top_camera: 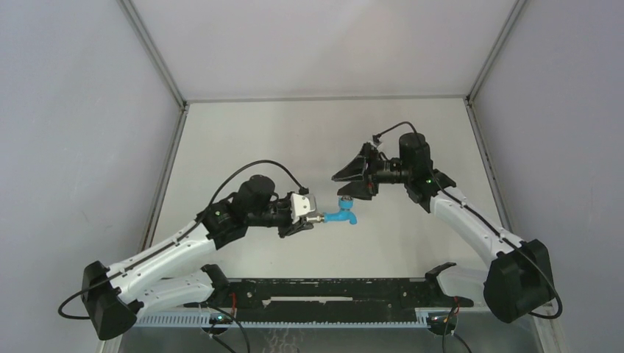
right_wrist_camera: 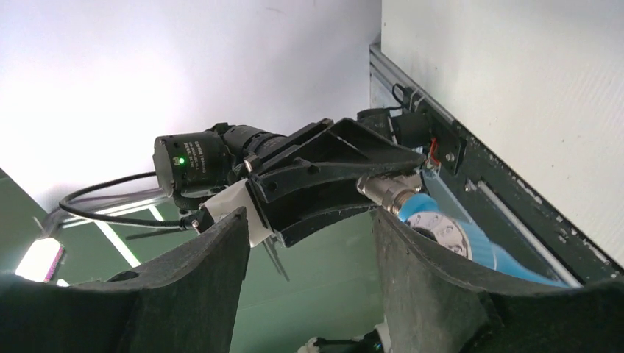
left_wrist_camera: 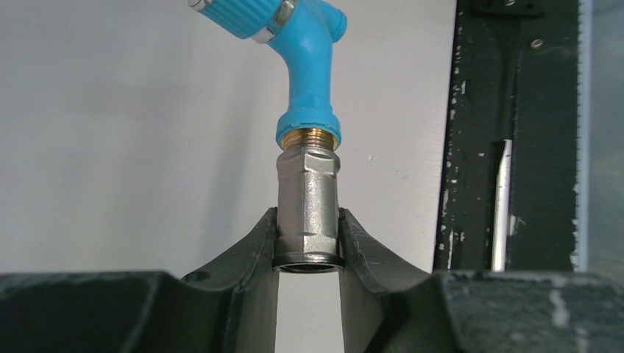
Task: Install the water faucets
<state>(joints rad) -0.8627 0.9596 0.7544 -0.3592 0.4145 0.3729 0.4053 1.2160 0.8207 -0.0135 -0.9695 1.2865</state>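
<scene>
Grip first: the left fingers (left_wrist_camera: 254,254) are closed narrow on the grey fitting (left_wrist_camera: 309,206), one on each side of its lower end, with its open mouth showing between them. The blue tap (left_wrist_camera: 309,59) stands out of the far end of the fitting, a band of brass thread (left_wrist_camera: 309,138) bare at the joint. The right fingers (right_wrist_camera: 221,279) stand wide apart with nothing between them, just beyond the tap's knob end.

The fitting looks like plated metal: stiff, fairly heavy for its size and probably slick, so the hold at its very end may slip if the tap is twisted hard. The tap is plastic, so I judge it light and rigid, and its thread could cross or strip under a crooked turn. The bent body just above the collar seems the best place to take hold. The ribbed knob offers grip but would likely turn on its own.

In the left wrist view the knob and the spout are cut off at the top edge. How deep the thread sits inside the fitting is hidden. From the right wrist, one finger covers part of the tap. From above, the tap looks clear of the desk (top_camera: 294,132), but its height cannot be told.
</scene>
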